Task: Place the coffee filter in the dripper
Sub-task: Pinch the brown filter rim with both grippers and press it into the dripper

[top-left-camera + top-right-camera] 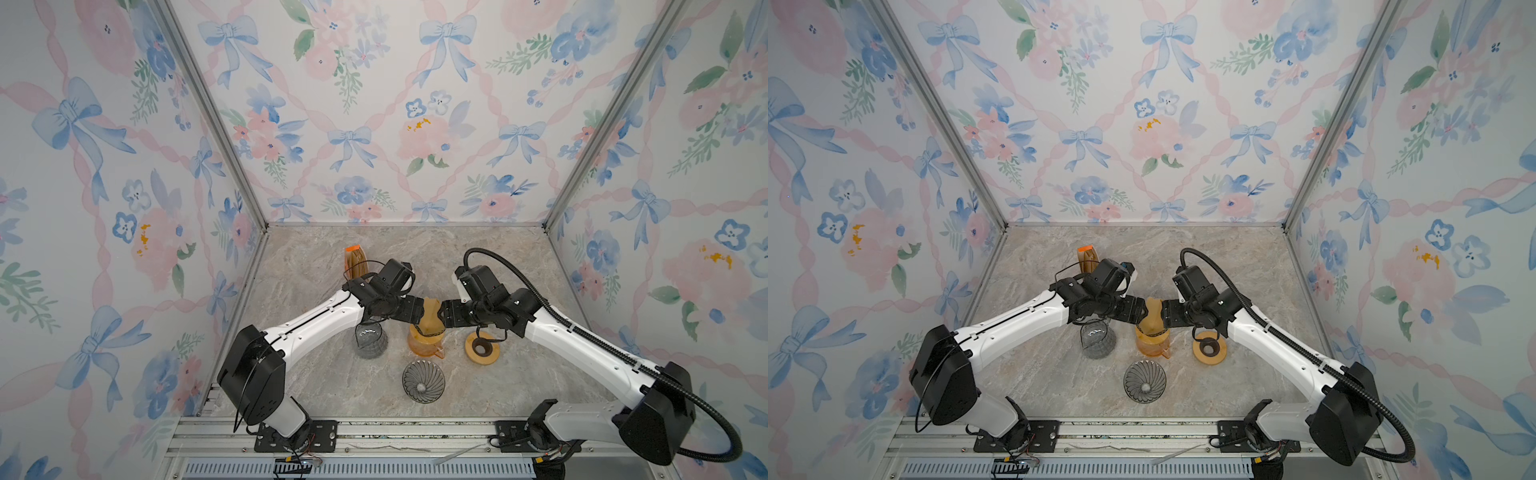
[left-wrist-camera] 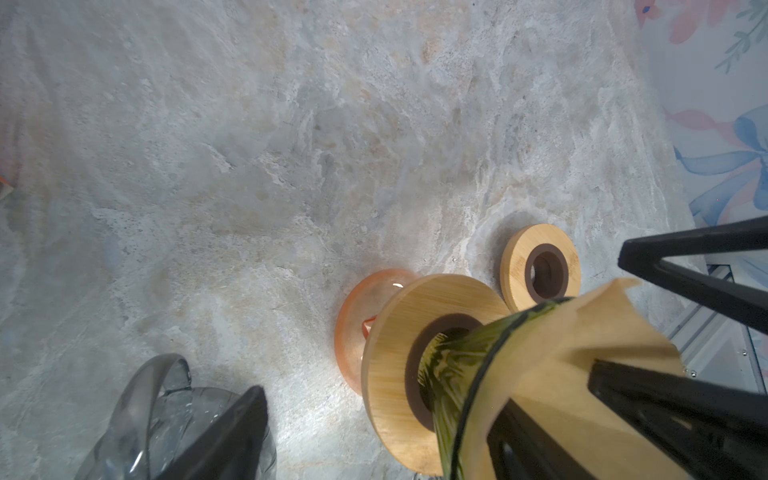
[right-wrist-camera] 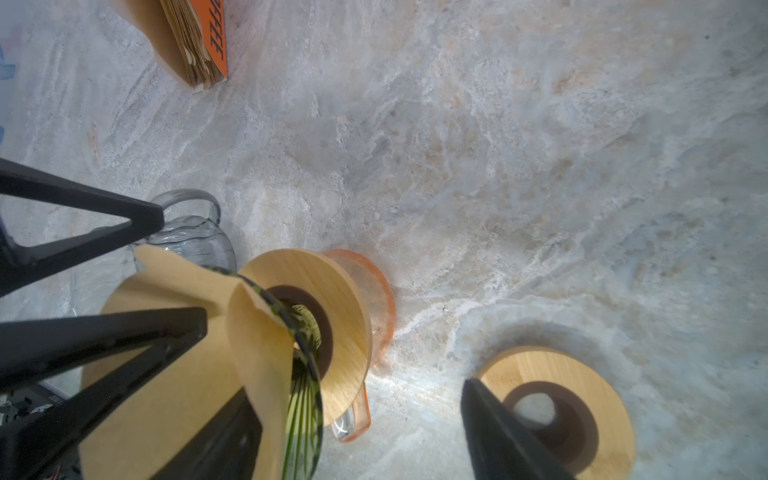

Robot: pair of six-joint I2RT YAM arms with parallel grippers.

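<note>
The brown paper cone filter point(image 1: 431, 309) sits inside the green-tinted ribbed glass dripper point(image 2: 469, 374), with its crumpled upper edge standing above the dripper's dark rim. The dripper is seated in a round wooden collar point(image 2: 399, 332) on top of the orange glass carafe point(image 1: 424, 349), which stands mid-table on the grey marble tabletop point(image 1: 478, 257). The left gripper point(image 1: 420, 313) and the right gripper point(image 1: 444, 316) meet over it from opposite sides. Each stands wide apart and grasps nothing, with one black finger reaching down inside the paper cone and the other well outside it. A smoky grey glass carafe point(image 1: 369, 341) stands to the left of the orange one. A second wooden ring point(image 1: 482, 348) lies flat to its right, and a grey ribbed glass dripper point(image 1: 423, 381) sits nearer the front. A pack of brown filters with an orange label point(image 1: 355, 259) stands farther back.
</note>
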